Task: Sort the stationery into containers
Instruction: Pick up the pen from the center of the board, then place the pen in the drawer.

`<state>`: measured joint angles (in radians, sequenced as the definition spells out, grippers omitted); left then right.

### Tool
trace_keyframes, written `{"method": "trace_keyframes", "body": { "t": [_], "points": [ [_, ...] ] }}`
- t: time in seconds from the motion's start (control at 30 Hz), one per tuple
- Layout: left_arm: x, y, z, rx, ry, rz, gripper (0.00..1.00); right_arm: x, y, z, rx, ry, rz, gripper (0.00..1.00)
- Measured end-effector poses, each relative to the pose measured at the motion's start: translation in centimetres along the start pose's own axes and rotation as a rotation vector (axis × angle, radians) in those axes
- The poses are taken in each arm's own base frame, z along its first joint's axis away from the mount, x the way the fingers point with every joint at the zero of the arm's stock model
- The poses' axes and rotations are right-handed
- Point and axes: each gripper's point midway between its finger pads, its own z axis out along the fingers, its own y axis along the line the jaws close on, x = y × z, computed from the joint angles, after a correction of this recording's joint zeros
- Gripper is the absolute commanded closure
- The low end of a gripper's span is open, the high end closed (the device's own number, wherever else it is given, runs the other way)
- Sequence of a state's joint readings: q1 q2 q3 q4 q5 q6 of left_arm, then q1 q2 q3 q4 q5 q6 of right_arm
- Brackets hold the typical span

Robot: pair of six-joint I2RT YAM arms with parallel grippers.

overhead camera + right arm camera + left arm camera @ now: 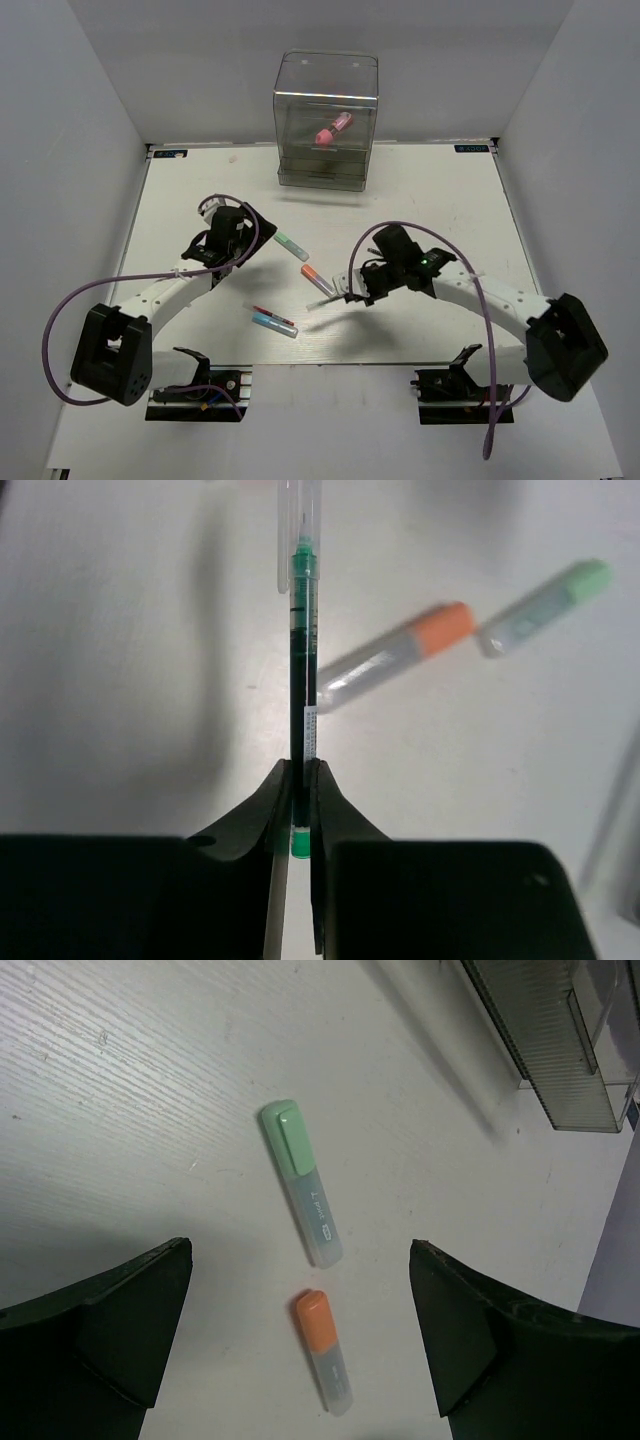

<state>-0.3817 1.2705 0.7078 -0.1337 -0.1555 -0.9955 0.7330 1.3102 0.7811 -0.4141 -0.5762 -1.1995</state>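
Note:
The clear drawer box (326,120) stands at the back of the table with a pink marker (333,128) inside; its lower drawers show in the left wrist view (560,1050). My left gripper (252,232) is open and empty above the table, beside a green-capped marker (291,242) and an orange-capped marker (317,277). In the left wrist view the gripper (300,1247) hangs over both markers (302,1182) (323,1350). My right gripper (350,288) (301,770) is shut on a thin dark pen with green ends (298,680), held above the table.
A blue-capped marker (274,324) and a thin red pen (268,311) lie side by side near the front edge. The orange (395,655) and green (545,605) markers lie beyond the held pen. White walls enclose the table on three sides.

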Motion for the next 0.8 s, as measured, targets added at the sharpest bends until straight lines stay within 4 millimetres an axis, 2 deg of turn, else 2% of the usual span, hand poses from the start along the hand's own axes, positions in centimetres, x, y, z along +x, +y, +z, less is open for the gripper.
{"method": "trace_keyframes", "body": {
  "t": [0.1, 0.27, 0.4, 0.5, 0.6, 0.7, 0.8],
  "points": [
    [0.1, 0.1, 0.0, -0.003, 0.004, -0.003, 0.0, -0.3, -2.9, -1.6, 0.147, 0.016, 0.047, 1.0],
    [0.7, 0.4, 0.5, -0.015, 0.026, -0.004, 0.0, 2.8, -7.8, -3.0, 0.34, 0.113, 0.212, 1.0],
    [0.8, 0.3, 0.7, -0.015, 0.037, 0.0, 0.01, 3.9, -14.5, -4.5, 0.488, 0.151, 0.275, 1.0],
    [0.7, 0.0, 0.5, -0.002, 0.035, 0.01, 0.03, 3.8, -19.9, -5.8, 0.593, 0.15, 0.266, 1.0],
    [0.3, -0.4, 0.0, 0.018, 0.023, 0.019, 0.03, 3.6, -24.3, -6.9, 0.67, 0.145, 0.24, 1.0],
    [-0.2, -1.0, -0.7, 0.043, 0.007, 0.022, 0.03, 4.0, -27.4, -7.1, 0.704, 0.154, 0.214, 1.0],
    [-0.7, -1.5, -1.4, 0.069, -0.011, 0.021, 0.03, 5.3, -29.4, -6.5, 0.71, 0.184, 0.192, 1.0]
  ]
}}
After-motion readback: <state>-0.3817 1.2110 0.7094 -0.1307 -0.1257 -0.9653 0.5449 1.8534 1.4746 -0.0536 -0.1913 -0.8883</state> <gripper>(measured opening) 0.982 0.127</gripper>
